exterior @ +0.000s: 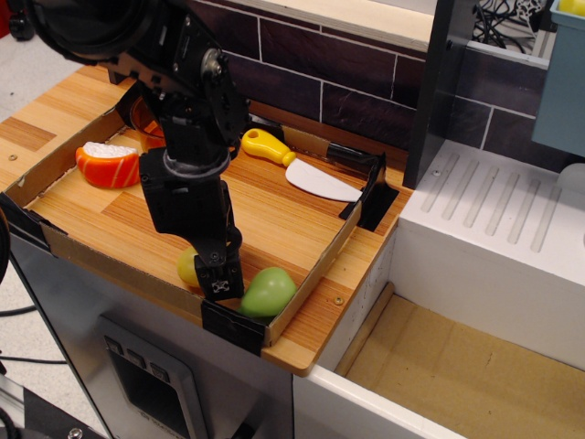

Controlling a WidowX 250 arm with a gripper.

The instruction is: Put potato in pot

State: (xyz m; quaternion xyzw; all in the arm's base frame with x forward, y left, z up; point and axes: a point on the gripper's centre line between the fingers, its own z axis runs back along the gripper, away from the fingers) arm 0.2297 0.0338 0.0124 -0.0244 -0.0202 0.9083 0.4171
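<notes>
The yellow-olive potato [188, 267] lies at the front edge of the wooden tray, mostly hidden behind my gripper. My black gripper [218, 274] points down and is lowered right onto the potato; its fingers are around or against it, and I cannot tell how far they are closed. The light green toy [269, 291] lies just right of the gripper, touching or nearly touching it. The orange-amber pot [143, 114] stands at the tray's back left, largely hidden behind my arm.
An orange wedge with white top [108, 164] lies at the tray's left. A yellow-handled toy knife [302, 165] lies at the back. The tray has a low cardboard rim [315, 274]. A white sink [494, 247] is to the right.
</notes>
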